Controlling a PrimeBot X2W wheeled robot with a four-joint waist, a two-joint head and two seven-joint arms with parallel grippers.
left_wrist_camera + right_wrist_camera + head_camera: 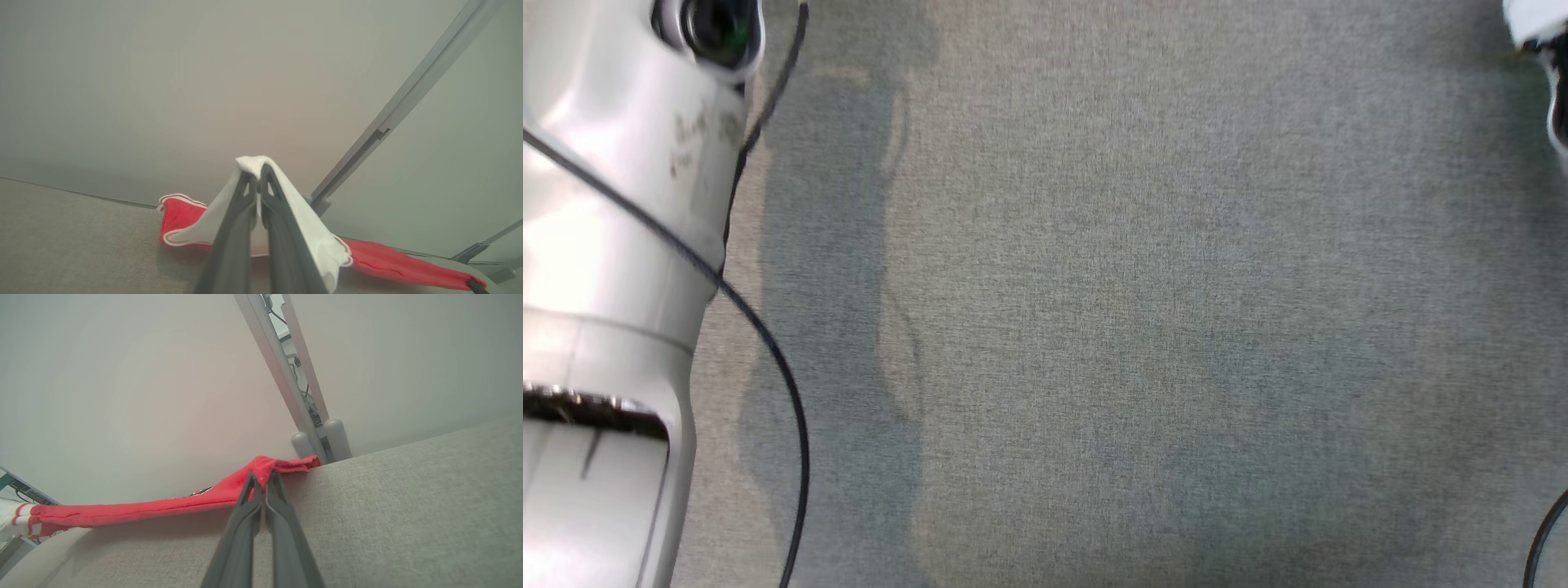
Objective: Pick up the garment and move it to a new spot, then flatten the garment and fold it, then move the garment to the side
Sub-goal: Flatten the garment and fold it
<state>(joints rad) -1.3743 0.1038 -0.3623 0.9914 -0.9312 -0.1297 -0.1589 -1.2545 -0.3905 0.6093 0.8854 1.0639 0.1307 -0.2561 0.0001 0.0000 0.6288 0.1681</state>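
Observation:
The garment (392, 261) is red cloth with a white part and white trim, stretched out low over the grey fabric surface (61, 245). My left gripper (258, 173) is shut on a white fold of it, which drapes over the fingers. In the right wrist view the garment (163, 504) runs as a taut red band to the left, and my right gripper (261, 477) is shut on its red corner near the surface's far edge. The head view holds my pale left forearm (605, 269) at the left and a bit of the right arm (1543, 49) at the top right.
Grey fabric surface (1135, 327) spreads across the head view, with a black cable (768, 351) looping beside the left forearm. Pale wall panels and grey metal frame posts (286, 384) stand just behind the surface's far edge (408, 443).

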